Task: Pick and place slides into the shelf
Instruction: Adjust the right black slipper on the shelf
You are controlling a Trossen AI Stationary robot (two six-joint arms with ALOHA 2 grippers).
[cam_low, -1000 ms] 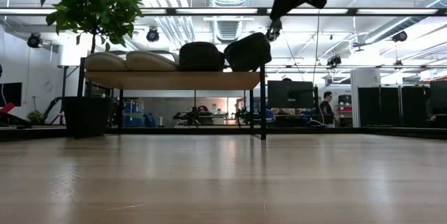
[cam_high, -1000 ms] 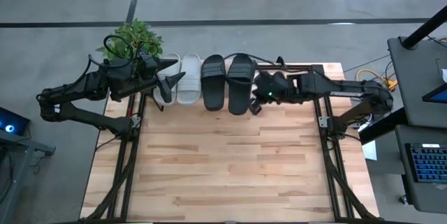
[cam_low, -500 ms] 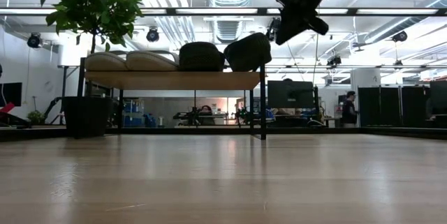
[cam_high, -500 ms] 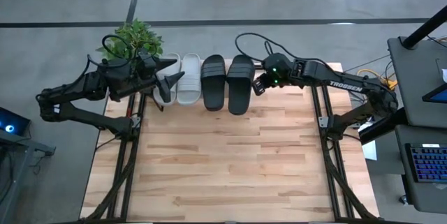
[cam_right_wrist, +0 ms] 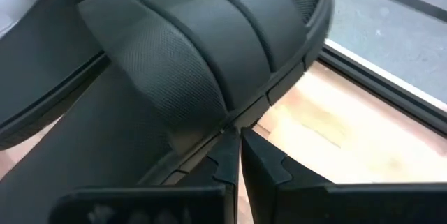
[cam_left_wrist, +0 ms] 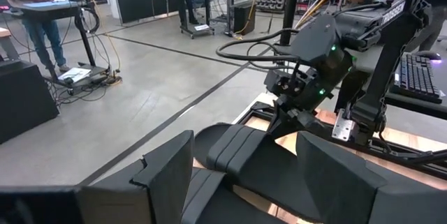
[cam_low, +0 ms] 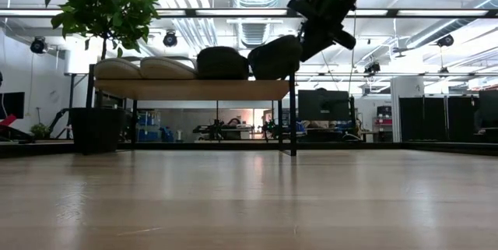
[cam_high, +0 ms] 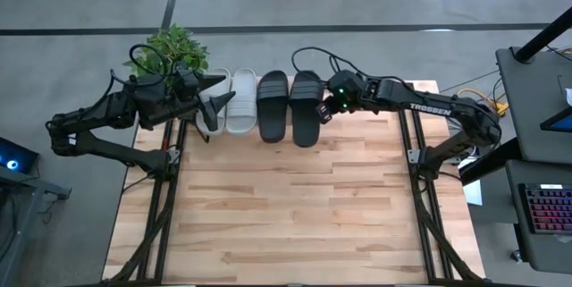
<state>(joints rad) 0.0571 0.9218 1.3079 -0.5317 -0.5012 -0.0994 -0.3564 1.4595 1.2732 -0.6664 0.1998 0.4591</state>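
Observation:
Four slides lie side by side on the shelf [cam_low: 194,89] at the table's far edge: two light grey [cam_high: 231,99] on the left and two black [cam_high: 273,104] on the right. The rightmost black slide [cam_high: 307,106] lies slightly slanted at the shelf's right end [cam_low: 274,57]. My right gripper [cam_high: 326,111] is shut, at that slide's right side [cam_right_wrist: 239,137]. My left gripper [cam_high: 217,104] hovers open over the light grey slides. In the left wrist view its fingers [cam_left_wrist: 167,168] stand wide apart. My right gripper has its shut fingertips [cam_right_wrist: 227,151] against the right side edge of the rightmost black slide's sole [cam_right_wrist: 241,119], just under the strap. The fingers come from the table's right, slanting down. The slide lies on the shelf.
A potted plant [cam_high: 170,50] stands at the shelf's left end, behind my left arm. The wooden tabletop [cam_high: 286,206] stretches toward the near edge. Desks, a keyboard [cam_high: 547,211] and cables lie off the table's right side.
My right gripper has moved from near the black slide's near end toward the table's far edge. It has then come down and left against the slide's right side. My left arm has kept still.

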